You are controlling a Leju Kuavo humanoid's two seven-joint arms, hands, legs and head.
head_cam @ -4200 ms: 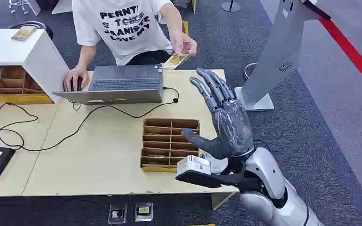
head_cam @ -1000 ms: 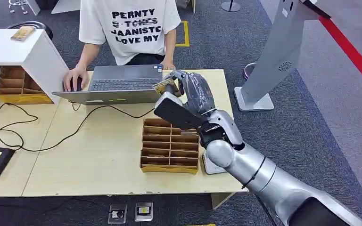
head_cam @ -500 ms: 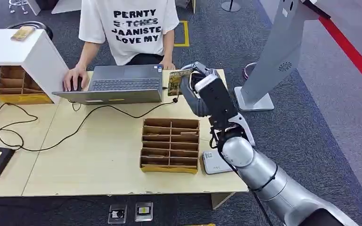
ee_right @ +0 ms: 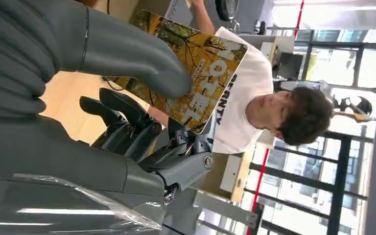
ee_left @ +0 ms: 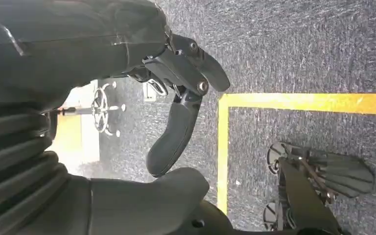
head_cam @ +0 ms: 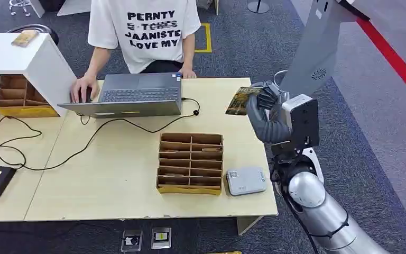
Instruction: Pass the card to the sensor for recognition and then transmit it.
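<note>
Grey right hand pinches the card by thumb.

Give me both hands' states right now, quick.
Left hand: holds nothing, fingers loosely apart, open.
Right hand: pinches the yellow autumn-print card between thumb and fingers.

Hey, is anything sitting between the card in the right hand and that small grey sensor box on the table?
Nothing visible does. The right hand holds the card above the table's far right part; the sensor lies nearer, beside the wooden divider tray, with bare tabletop between.
</note>
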